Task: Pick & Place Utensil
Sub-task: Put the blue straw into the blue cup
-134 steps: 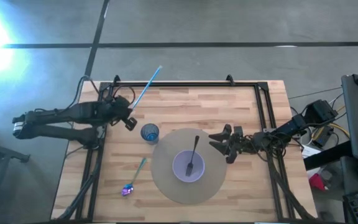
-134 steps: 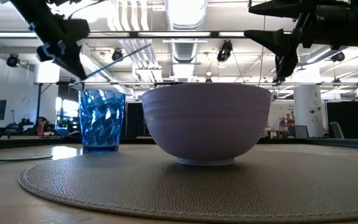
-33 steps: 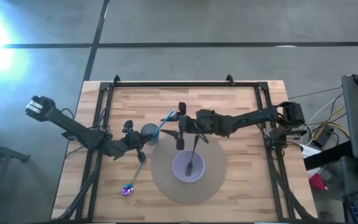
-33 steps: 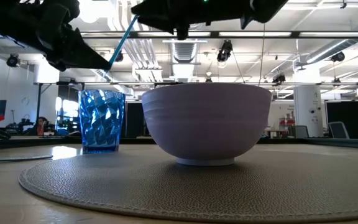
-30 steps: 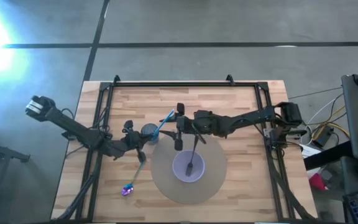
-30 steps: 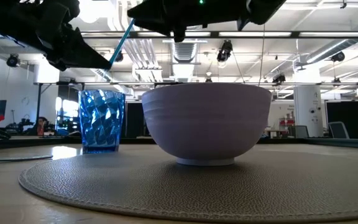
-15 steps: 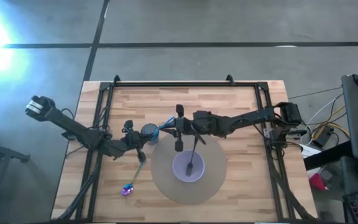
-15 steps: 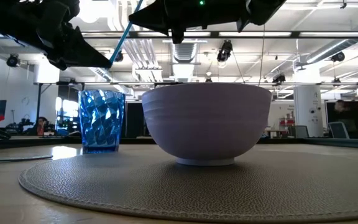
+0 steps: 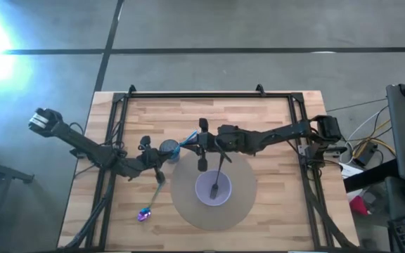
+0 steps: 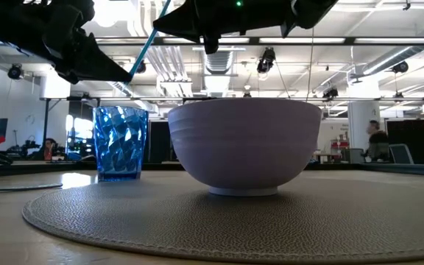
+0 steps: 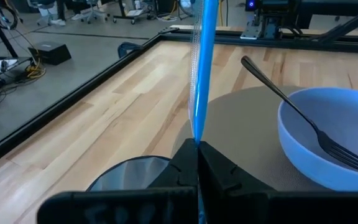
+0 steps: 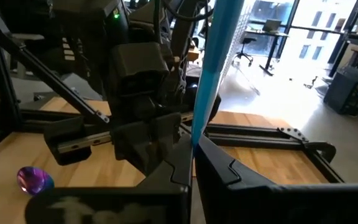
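A fork lies in the lilac bowl; above the blue cup, both left pincer and right pincer clamp a blue straw, tilted toward two o'clock

A thin blue straw slants above the blue cup, pinched in two places.

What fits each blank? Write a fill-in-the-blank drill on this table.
The left arm's fingers and the right arm's fingers are shut on one thin blue plastic ___.
The dark metal fork rests in the lilac round ___.
The iridescent purple spoon lies on the wooden ___.
Missing: straw; bowl; table.
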Controlling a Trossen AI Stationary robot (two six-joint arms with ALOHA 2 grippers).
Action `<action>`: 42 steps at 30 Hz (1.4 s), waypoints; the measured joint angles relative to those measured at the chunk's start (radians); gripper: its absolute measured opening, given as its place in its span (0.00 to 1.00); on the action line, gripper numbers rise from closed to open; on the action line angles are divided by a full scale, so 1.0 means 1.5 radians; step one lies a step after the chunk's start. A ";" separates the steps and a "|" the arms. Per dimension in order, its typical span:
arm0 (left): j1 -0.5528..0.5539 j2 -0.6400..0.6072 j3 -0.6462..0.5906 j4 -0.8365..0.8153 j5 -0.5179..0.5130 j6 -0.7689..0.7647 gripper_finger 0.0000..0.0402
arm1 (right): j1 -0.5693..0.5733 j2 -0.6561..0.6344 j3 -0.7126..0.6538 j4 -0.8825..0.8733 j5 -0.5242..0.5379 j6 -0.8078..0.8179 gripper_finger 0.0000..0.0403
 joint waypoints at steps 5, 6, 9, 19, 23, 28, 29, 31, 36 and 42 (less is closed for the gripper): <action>0.000 0.000 0.000 0.004 0.002 0.027 0.08 | 0.000 0.000 0.022 -0.055 0.001 0.002 0.02; 0.000 -0.002 0.000 0.006 0.002 0.027 0.11 | 0.000 0.000 0.028 -0.071 0.001 0.000 0.02; 0.000 -0.005 0.004 0.003 0.002 0.028 0.21 | 0.000 0.000 0.048 -0.122 0.002 -0.009 0.02; -0.001 -0.056 0.081 -0.036 0.007 0.130 0.43 | 0.000 0.000 0.086 -0.169 0.002 -0.037 0.02; -0.001 -0.076 0.141 -0.089 0.017 0.175 0.43 | 0.000 0.000 0.086 -0.177 -0.003 -0.046 0.02; 0.000 -0.076 0.198 -0.094 0.048 0.256 0.43 | 0.000 0.000 0.086 -0.174 -0.022 -0.046 0.02; 0.000 -0.073 0.207 -0.095 0.054 0.267 0.43 | 0.000 0.000 0.086 -0.174 -0.023 -0.046 0.02; 0.001 -0.066 0.222 -0.092 0.058 0.285 0.43 | 0.000 0.000 0.086 -0.171 -0.045 -0.045 0.02; 0.022 -0.038 0.242 -0.081 0.080 0.297 0.43 | 0.001 0.000 0.086 -0.168 -0.078 -0.043 0.02; 0.065 -0.002 0.243 -0.042 0.107 0.307 0.43 | 0.000 0.000 0.086 -0.168 -0.078 -0.043 0.02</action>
